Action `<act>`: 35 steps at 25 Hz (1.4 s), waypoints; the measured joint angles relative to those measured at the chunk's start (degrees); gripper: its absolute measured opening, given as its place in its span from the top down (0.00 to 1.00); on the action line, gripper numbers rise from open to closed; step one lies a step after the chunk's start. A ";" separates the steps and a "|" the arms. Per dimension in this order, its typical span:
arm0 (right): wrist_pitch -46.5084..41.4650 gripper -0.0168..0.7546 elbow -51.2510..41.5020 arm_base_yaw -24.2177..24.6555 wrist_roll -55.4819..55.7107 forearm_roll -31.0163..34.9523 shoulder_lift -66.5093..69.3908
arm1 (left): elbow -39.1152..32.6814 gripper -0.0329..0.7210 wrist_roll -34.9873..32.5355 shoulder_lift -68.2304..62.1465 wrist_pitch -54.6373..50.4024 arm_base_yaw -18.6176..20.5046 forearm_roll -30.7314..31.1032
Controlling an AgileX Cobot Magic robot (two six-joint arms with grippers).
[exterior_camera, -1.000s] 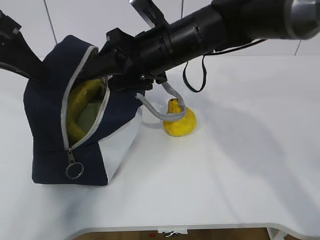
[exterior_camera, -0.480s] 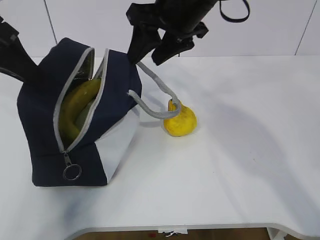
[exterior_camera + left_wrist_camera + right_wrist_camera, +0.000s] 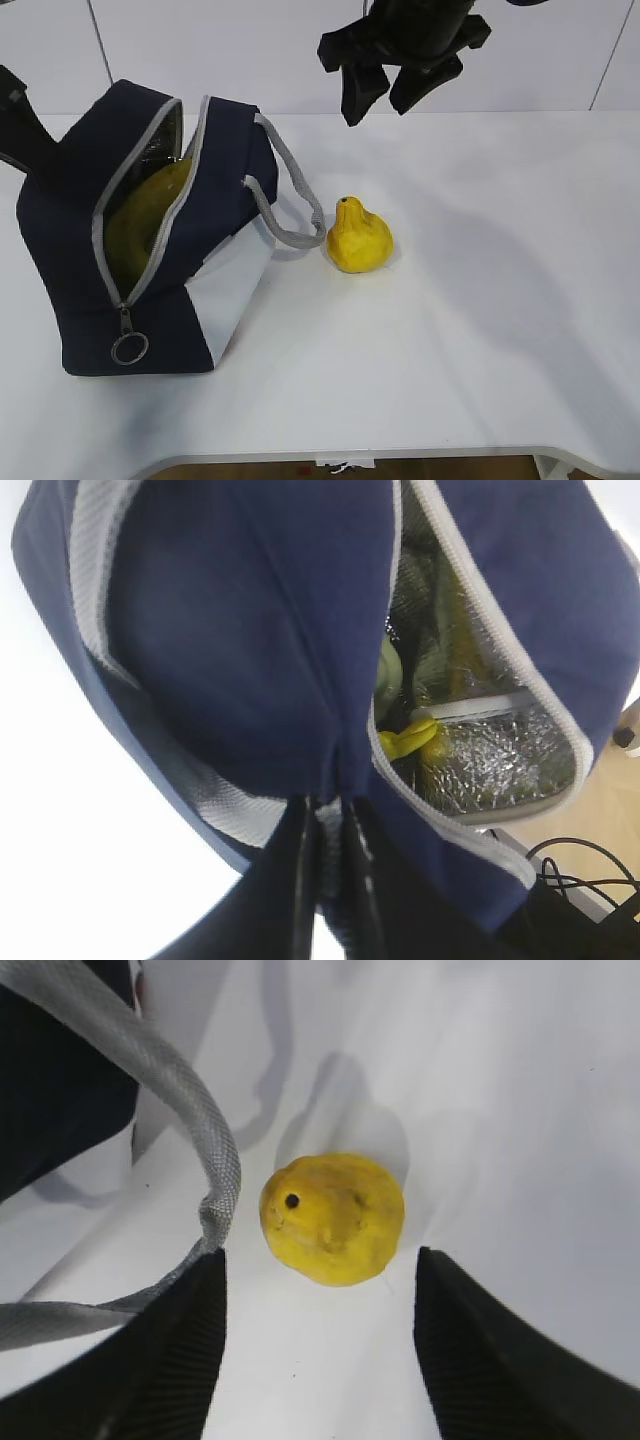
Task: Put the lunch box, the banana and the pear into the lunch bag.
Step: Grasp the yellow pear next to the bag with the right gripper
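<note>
The navy lunch bag [image 3: 230, 160] stands at the left with its zipper open. The banana [image 3: 140, 215] lies inside it, and its tip shows in the left wrist view [image 3: 408, 742] against the silver lining. A pale green shape [image 3: 388, 670] deeper in the bag may be the lunch box. My left gripper [image 3: 328, 855] is shut on the lunch bag [image 3: 250, 630] at its grey handle webbing; only its arm shows at the exterior view's left edge. The pear [image 3: 359, 238] sits on the table beside the bag's handle [image 3: 290, 190]. My right gripper [image 3: 378, 92] is open and empty, high above the pear [image 3: 333, 1217].
The zipper's metal ring pull [image 3: 130, 348] hangs at the bag's front. The grey handle loop [image 3: 200, 1150] lies just left of the pear. The white table's front edge [image 3: 400, 455] is near. Cables [image 3: 580, 880] lie below the table's edge.
My right gripper left the bag's opening, rose and swung right to above the pear. The handle loop dropped back against the bag, and the bag shifted slightly left.
</note>
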State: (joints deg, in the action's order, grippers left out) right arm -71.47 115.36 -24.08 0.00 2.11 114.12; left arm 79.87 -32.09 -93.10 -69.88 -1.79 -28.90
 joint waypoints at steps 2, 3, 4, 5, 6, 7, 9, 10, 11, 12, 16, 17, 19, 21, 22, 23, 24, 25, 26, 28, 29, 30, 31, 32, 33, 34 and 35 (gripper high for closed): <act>0.00 0.40 0.00 0.00 0.00 -0.26 1.14 | 0.00 0.94 0.00 0.00 0.00 0.00 0.10; 0.00 0.40 0.00 0.00 0.00 -0.33 1.93 | 0.00 0.94 0.00 0.00 0.00 0.00 0.10; 0.00 0.40 0.00 0.00 0.00 -0.39 3.19 | 0.00 0.94 0.00 0.00 0.00 0.00 0.10; 0.00 0.40 0.00 0.00 0.00 -0.47 4.13 | 0.00 0.94 0.00 0.00 0.00 0.00 0.10; 0.00 0.40 0.00 0.00 0.00 -0.47 5.20 | 0.00 0.94 0.00 0.00 0.00 0.00 0.10; 0.00 0.40 0.00 0.00 0.00 -0.47 6.16 | 0.00 0.94 0.00 0.00 0.00 0.00 0.10; 0.00 0.40 0.00 0.00 0.00 -0.62 7.63 | 0.00 0.94 0.00 0.00 0.00 0.00 0.13; 0.00 0.40 0.00 0.00 0.00 -0.62 8.16 | 0.00 0.94 0.00 0.00 0.00 0.00 0.13; 0.00 0.40 0.00 0.00 0.00 -0.62 8.67 | 0.00 0.94 0.00 0.00 0.00 0.00 0.23; 0.00 0.40 0.00 0.00 0.00 -0.62 9.03 | 0.00 0.94 0.00 0.00 0.00 0.00 0.22; 0.00 0.40 0.00 0.00 0.00 -0.62 10.49 | 0.00 0.94 0.00 0.00 0.00 0.00 0.22; 0.11 0.40 0.00 0.00 0.00 -0.62 10.86 | 0.00 0.94 0.00 0.00 0.00 0.00 0.22; 0.11 0.40 0.00 0.00 0.00 -0.62 11.65 | 0.00 0.94 0.00 0.00 0.00 0.00 0.25; 0.69 0.40 0.00 0.00 0.00 0.08 12.05 | 0.00 0.94 0.00 0.00 0.00 0.00 0.25; 1.37 0.40 0.00 0.00 0.00 0.40 12.05 | 0.00 0.94 0.00 0.00 0.00 0.00 0.34; 2.01 0.40 0.00 0.00 0.00 0.50 12.05 | 0.00 0.94 0.00 0.00 0.00 0.00 0.34; 2.45 0.40 0.00 0.00 0.00 0.65 12.05 | 0.00 0.94 0.00 0.00 0.00 0.00 0.34; 2.86 0.40 0.00 0.00 0.00 0.73 12.05 | 0.00 0.94 0.00 0.00 0.00 0.00 0.34; 3.29 0.40 0.00 0.00 0.00 0.79 12.15 | 0.00 0.94 0.00 0.00 0.00 0.00 0.34; 3.80 0.40 0.00 0.00 0.00 0.79 12.30 | 0.00 0.94 0.00 0.00 0.00 0.00 0.34; 4.12 0.40 0.00 0.00 0.00 0.79 12.61 | 0.00 0.94 0.00 0.00 0.00 0.00 0.34; 4.35 0.40 0.00 0.00 0.00 0.79 12.74 | 0.00 0.94 0.00 0.00 0.00 0.00 0.34; 4.35 0.40 0.00 0.00 0.00 0.79 12.95 | 0.00 0.94 0.00 0.00 0.00 0.00 0.34; 4.35 0.40 0.00 0.00 0.00 1.01 13.17 | 0.00 0.94 0.00 0.00 0.00 0.00 0.34; 4.35 0.40 0.00 0.00 0.00 1.26 13.21 | 0.00 0.94 0.00 0.00 0.00 0.00 0.34; 4.35 0.40 0.00 0.00 0.00 1.39 13.36 | 0.00 0.94 0.00 0.00 0.00 0.00 0.45; 4.35 0.40 0.00 0.00 0.00 1.48 13.62 | 0.00 0.94 0.00 0.00 0.00 0.00 0.45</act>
State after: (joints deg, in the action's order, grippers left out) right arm -67.12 115.36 -24.08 0.00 3.59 127.74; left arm 79.87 -32.09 -93.10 -69.88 -1.79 -28.45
